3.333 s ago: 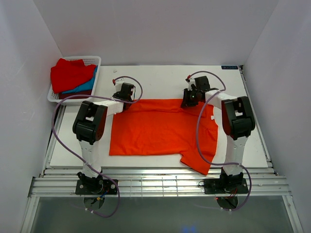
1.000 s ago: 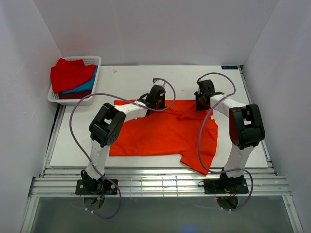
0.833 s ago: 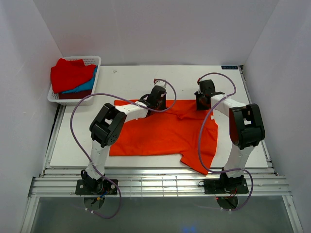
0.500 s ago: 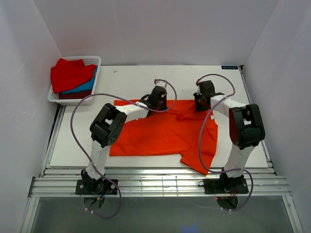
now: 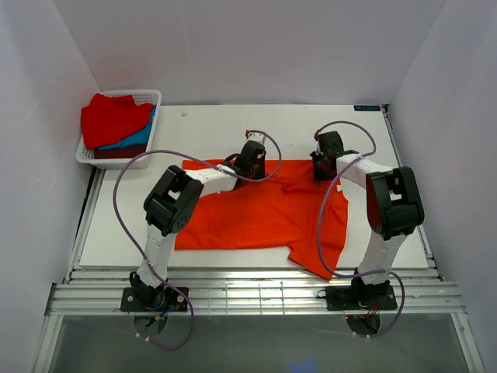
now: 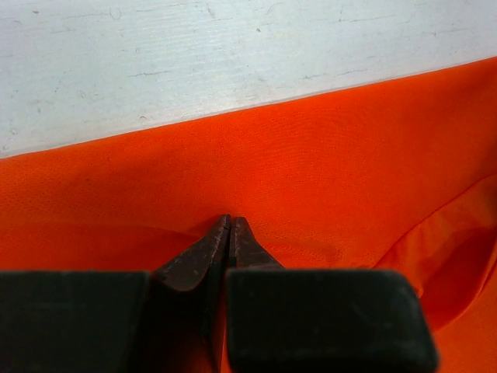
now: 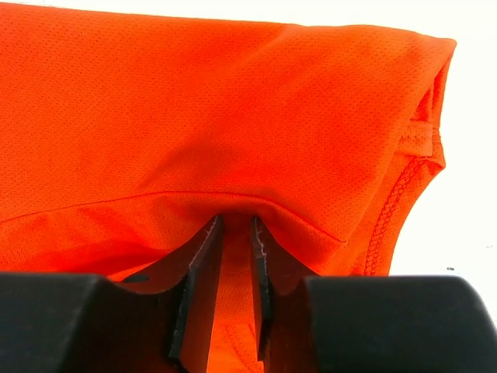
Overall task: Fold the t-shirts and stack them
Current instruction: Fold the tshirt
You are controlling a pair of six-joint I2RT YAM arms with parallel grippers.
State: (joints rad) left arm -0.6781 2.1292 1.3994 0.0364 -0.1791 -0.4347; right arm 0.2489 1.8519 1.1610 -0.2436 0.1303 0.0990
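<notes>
A bright orange-red t-shirt (image 5: 256,214) lies spread on the white table, with creases near the middle of its far edge. My left gripper (image 5: 252,165) sits on that far edge. In the left wrist view its jaws (image 6: 230,221) are pressed together on a thin ridge of the cloth (image 6: 311,155). My right gripper (image 5: 325,166) is at the shirt's far right corner. Its jaws (image 7: 235,222) are closing on a fold of the shirt (image 7: 194,101), which drapes over both tips beside a stitched hem.
A white lattice basket (image 5: 155,94) stands at the far left and holds a red shirt (image 5: 112,116), a blue one (image 5: 138,138) and a dark maroon one (image 5: 116,151). White walls enclose the table (image 5: 233,124). One sleeve (image 5: 318,263) reaches toward the front edge.
My left gripper has moved right from the shirt's far left corner to mid-edge. The right gripper has shifted to the far right corner. Creases have formed between them. Little has moved in the last second.
</notes>
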